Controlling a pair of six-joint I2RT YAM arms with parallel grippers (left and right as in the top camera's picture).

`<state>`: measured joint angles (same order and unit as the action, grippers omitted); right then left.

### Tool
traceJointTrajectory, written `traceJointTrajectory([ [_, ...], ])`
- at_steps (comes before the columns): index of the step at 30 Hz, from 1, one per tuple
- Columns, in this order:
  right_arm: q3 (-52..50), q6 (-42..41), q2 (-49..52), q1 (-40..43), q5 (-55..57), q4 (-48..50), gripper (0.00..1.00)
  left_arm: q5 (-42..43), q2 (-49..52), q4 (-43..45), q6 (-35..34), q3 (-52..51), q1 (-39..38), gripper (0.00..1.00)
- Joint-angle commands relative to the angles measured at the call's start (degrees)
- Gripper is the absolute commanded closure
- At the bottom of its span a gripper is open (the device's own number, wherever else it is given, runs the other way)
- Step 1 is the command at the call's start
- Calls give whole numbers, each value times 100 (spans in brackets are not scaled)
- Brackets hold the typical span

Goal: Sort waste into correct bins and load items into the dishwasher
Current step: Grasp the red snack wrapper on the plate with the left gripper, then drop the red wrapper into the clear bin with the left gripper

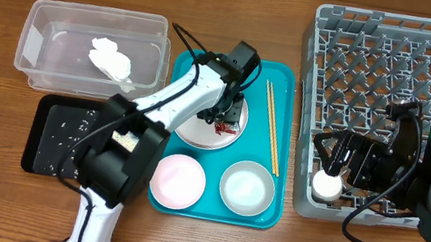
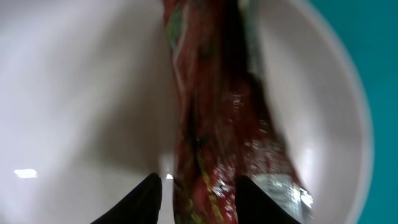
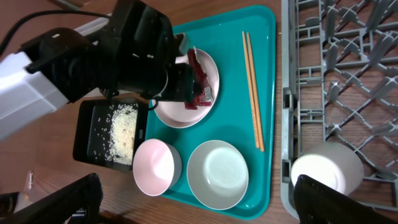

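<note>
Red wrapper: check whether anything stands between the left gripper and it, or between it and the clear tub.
Nothing visible does. The left gripper has a finger on each side of the red wrapper on the white plate. Toward the clear tub lie only the teal tray rim and bare table; the tub is open, holding a napkin.

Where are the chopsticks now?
In the overhead view, the chopsticks lie on the teal tray, at its right side, between the plate and the grey dish rack.

Napkin (image 1: pixel 111 58): in tub (image 1: pixel 30 62), left.
Wrapper (image 1: pixel 224 123): on plate (image 1: pixel 195 134), serving tray (image 1: pixel 284 84).
Chopsticks (image 1: pixel 273 127): right of plate.
Cup (image 1: pixel 328 187): in rack (image 1: pixel 406 48), right.
</note>
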<state>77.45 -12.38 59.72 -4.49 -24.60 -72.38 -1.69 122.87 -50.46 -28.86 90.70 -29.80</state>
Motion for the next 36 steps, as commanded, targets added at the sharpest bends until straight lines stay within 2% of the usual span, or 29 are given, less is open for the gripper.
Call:
traceJointTrajectory([
  [1, 52, 44, -68, 7, 4, 15, 0, 26, 13, -61, -138, 9, 50, 71],
  [2, 52, 44, -68, 7, 4, 15, 0, 26, 11, -81, -138, 9, 55, 77],
  [4, 52, 44, -68, 7, 4, 4, 0, 24, -2, -144, -109, 31, 68, 96],
  [8, 52, 46, -70, 7, 4, -26, 0, 20, -197, -581, -92, 365, 323, 96],
  [13, 52, 46, -70, 7, 4, -59, 0, -26, -866, -1270, -81, 1084, 994, 96],
  [18, 52, 46, -68, 7, 4, -55, 0, -160, -1523, -1300, 20, 1224, 1862, 96],
  [23, 52, 48, -68, 7, 4, -55, 0, -229, -1499, -1292, 168, 1222, 2605, 96],
  [24, 52, 48, -68, 7, 7, -55, 0, -214, -1456, -1292, 192, 1222, 2721, 85],
  [25, 52, 50, -68, 7, 7, -55, 0, -173, -1434, -1292, 243, 1222, 2798, 60],
  [26, 52, 61, -68, 7, 7, -55, 0, -120, -1412, -1290, 343, 1222, 2852, 44],
  [27, 52, 70, -68, 7, 7, -52, 0, -122, -1412, -1298, 459, 1222, 2887, 37],
  [29, 52, 70, -68, 7, 7, -39, 0, -120, -1440, -1314, 719, 1233, 2900, 32],
  [36, 52, 240, -70, 7, 55, 142, 0, -74, -2157, -2015, 1220, 1362, 2747, 36],
])
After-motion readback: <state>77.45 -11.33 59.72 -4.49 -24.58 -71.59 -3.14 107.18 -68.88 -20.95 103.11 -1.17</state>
